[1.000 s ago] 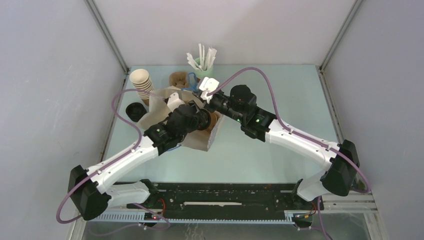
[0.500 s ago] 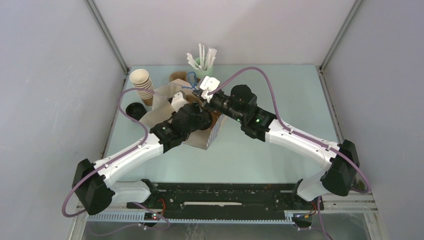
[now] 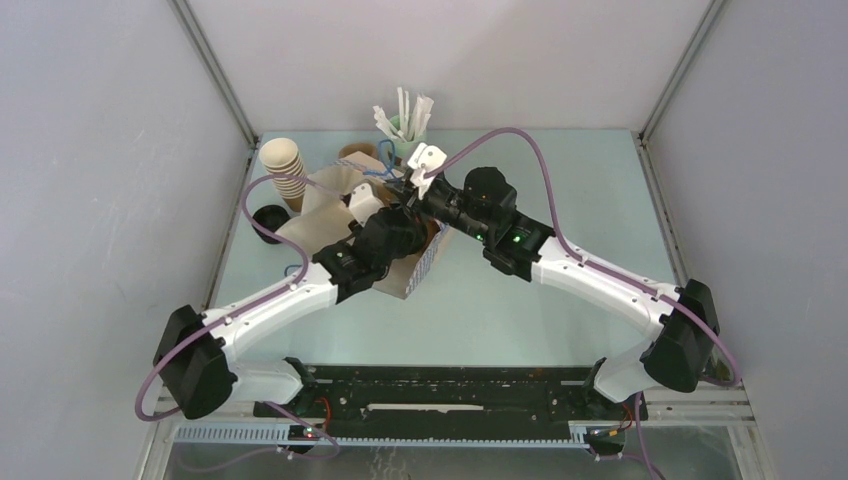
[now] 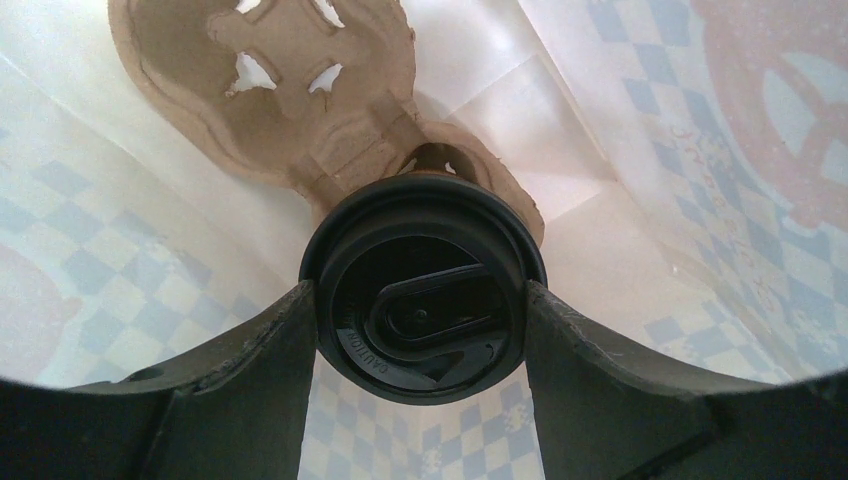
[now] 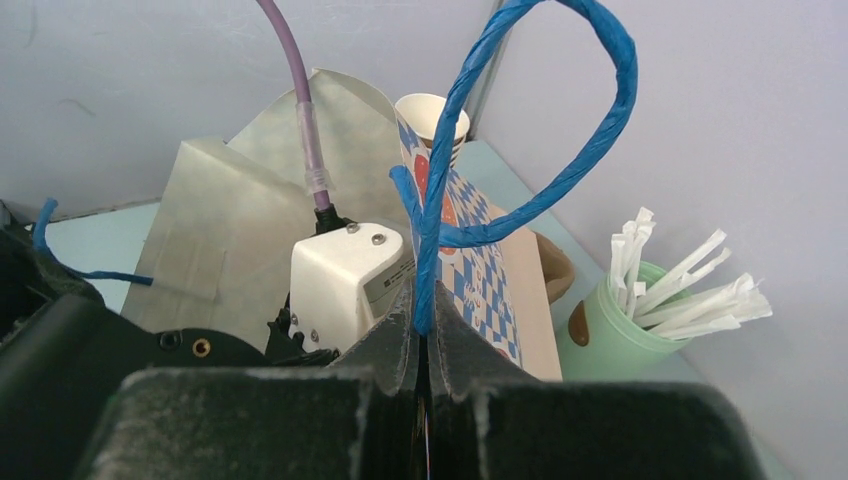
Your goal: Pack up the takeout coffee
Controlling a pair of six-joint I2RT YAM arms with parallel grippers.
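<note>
Left tool [image 4: 421,300]: jaws set wide, both fingers [image 4: 250,370] pressed against opposite sides of the coffee [image 4: 423,285] lid. The coffee is gripped, upright and lid up.

Coffee position: inside the bag [image 4: 700,150], between its checked walls, at the near end of the pulp carrier [image 4: 300,90] that lies on the bag floor. Whether the cup base is seated in a carrier pocket cannot be determined.

Right tool [image 5: 422,330]: jaws fully closed, pinching the blue twisted handle [image 5: 540,195] of the bag. The handle loop stands above the jaws.

On the desk [image 3: 560,180]:
- A green holder [image 5: 610,345] of wrapped straws [image 5: 690,290], behind the bag.
- A stack of lidless cups [image 3: 283,170], left of the bag.
- A loose black lid [image 3: 268,220], just in front of the stack.
</note>
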